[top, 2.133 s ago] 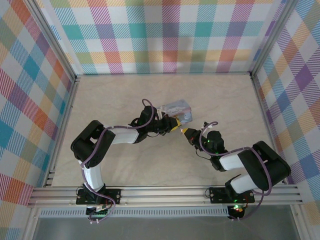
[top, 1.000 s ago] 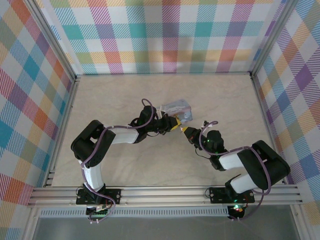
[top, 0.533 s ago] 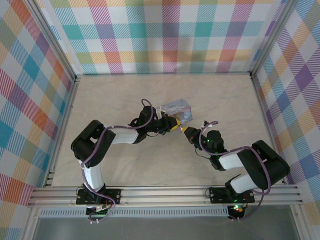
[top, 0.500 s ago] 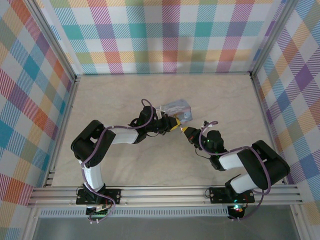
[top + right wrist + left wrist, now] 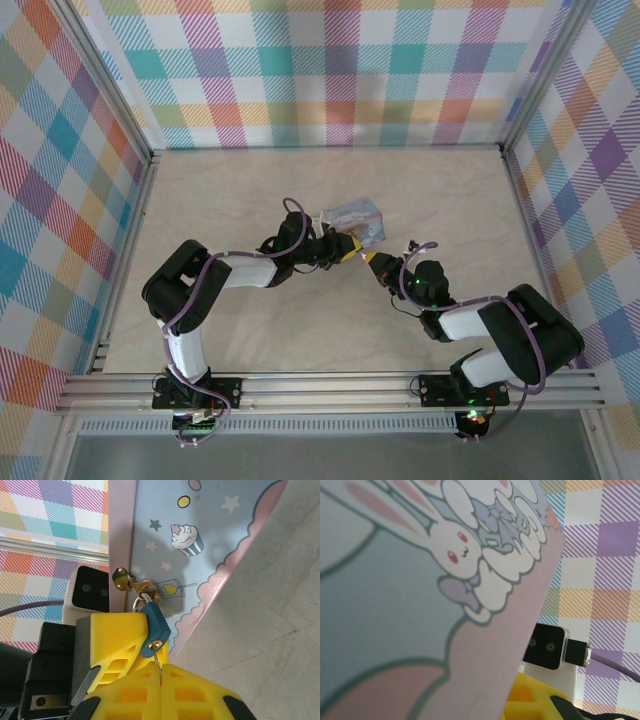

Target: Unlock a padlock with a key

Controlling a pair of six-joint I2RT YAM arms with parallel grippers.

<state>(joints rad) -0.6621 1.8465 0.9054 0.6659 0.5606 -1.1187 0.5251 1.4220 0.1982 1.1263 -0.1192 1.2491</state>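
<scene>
key (image 5: pixel 157 656) at the padlock (image 5: pixel 154 625) keyway, braced against the tin (image 5: pixel 210 555)
right pincer (image 5: pixel 161 668) is clamped on the key, tip up in the teal padlock hanging from the tin's brass hasp (image 5: pixel 125 580), mid-counter (image 5: pixel 280 630). left pincer (image 5: pixel 347 250), closed, grips the padlock between its fingers (image 5: pixel 117 632), likely steadying it. right wrist view gives the keyway; overhead, both arms meeting.

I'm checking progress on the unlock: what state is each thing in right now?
tin: closed, hasp fastened.
padlock: looks locked, shackle through the hasp.
right tool: shut on the key.
key: in the padlock's keyhole.
left tool: shut on the padlock.
</scene>
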